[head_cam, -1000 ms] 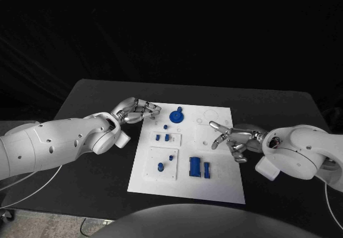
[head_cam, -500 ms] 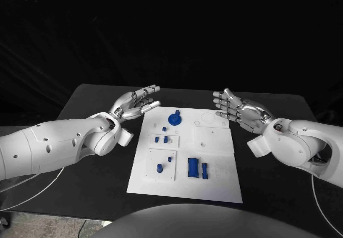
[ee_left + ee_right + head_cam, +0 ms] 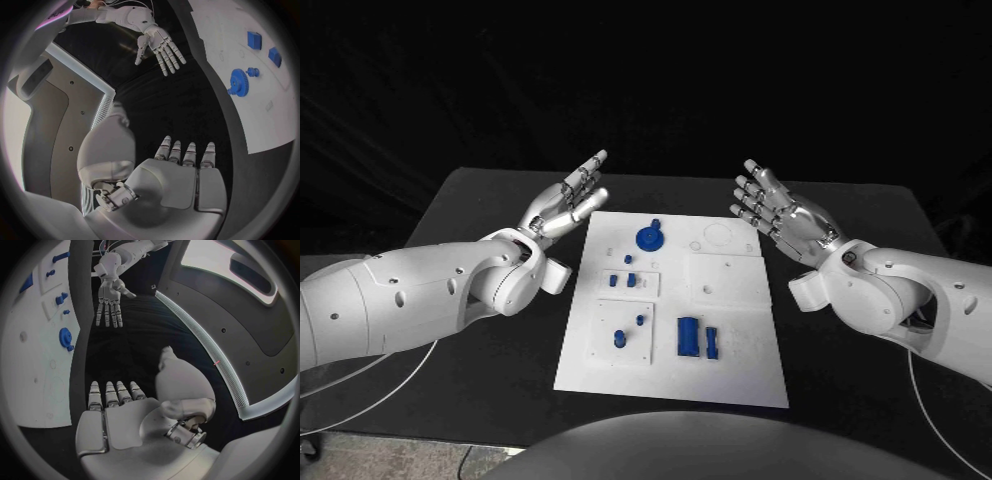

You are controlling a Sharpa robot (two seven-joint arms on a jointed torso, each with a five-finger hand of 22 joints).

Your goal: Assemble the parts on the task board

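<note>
Both the left hand (image 3: 568, 203) and the right hand (image 3: 777, 214) are raised beside the task board (image 3: 740, 330), fingers straight and apart, holding nothing. The blue parts (image 3: 692, 336) lie on the board; some perhaps stand in holes.

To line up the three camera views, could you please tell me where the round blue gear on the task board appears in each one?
Head view: blue gear at the task board's far end, between the raised hands.
Left wrist view: gear on the board beyond the left hand.
Right wrist view: gear near the board's edge.
Shared landmark: the white board.
</note>
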